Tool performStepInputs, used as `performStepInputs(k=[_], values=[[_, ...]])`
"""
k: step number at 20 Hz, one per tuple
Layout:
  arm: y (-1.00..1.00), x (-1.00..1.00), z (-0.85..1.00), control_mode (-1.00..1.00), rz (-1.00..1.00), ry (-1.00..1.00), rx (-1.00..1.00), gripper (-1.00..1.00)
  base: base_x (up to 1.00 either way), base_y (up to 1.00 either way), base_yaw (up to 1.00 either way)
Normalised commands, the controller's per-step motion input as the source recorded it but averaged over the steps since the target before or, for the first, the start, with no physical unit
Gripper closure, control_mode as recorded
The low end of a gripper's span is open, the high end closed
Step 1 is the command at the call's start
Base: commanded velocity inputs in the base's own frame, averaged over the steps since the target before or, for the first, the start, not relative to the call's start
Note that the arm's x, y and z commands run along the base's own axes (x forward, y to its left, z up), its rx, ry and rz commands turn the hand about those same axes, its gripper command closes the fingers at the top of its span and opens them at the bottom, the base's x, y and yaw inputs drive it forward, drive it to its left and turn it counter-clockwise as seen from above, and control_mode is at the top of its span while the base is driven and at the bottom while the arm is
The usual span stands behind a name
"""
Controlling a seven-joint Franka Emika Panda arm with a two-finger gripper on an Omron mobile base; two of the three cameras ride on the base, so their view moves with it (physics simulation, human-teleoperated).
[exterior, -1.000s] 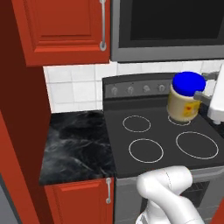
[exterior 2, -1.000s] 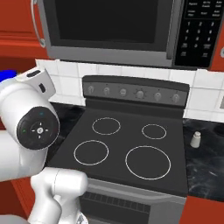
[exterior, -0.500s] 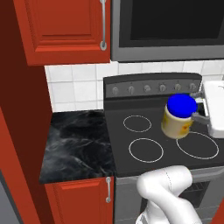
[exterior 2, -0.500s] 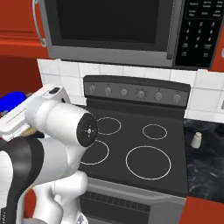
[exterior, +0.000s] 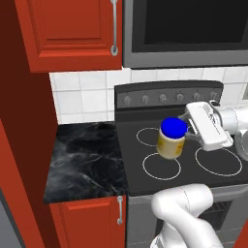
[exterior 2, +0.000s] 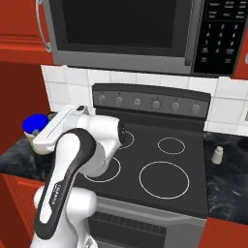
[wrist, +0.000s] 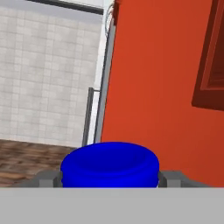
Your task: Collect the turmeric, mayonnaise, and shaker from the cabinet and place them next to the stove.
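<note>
Mayonnaise (exterior: 172, 139) is held upright in the gripper (exterior: 184, 131), whose jaws close on the jar from either side just below the blue lid; in the hand view the lid (wrist: 109, 165) sits between the two fingertips (wrist: 43, 177), so the jaws stand wide but are closed on the jar rather than free. In the left base view the jar hangs above the front left ring of the stove (exterior: 140, 179), with the black marble counter (exterior: 82, 160) just to its left and the cabinet (exterior: 72, 34) above and further left, door closed. In the right base view the lid shows at the far left, beyond the arm, over the counter edge. The shaker (exterior 2: 217, 154) already stands on the counter right of the stove. The step in hand appears to be carrying the jar to a resting place beside the stove. To do it well, the jar should stay upright, be brought over bare counter rather than the glass top, be lowered until its base meets the surface, and only then be released, with the fingers withdrawn straight so the jar is not tipped. Compared with the picture of one second ago, the jar has travelled from the back right burner, near the knobs, forward and left, and sits lower; the arm has swung right across the right base view
</note>
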Motion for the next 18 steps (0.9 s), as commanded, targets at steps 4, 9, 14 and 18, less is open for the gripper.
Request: performStepInputs(k=[4,9,14,18], values=[[0.23,0.83,-0.44,-1.00,0.10,0.03,0.00,1.00,0.00,0.00,0.00],[0.23,0.63,-0.32,-1.00,0.03,0.00,0.00,1.00,0.00,0.00,0.00],[0.35,0.58,-0.28,-1.00,0.00,0.00,0.00,1.00,0.00,0.00,0.00],[0.25,0.51,-0.27,-1.00,0.00,0.00,0.00,1.00,0.00,0.00,0.00]])
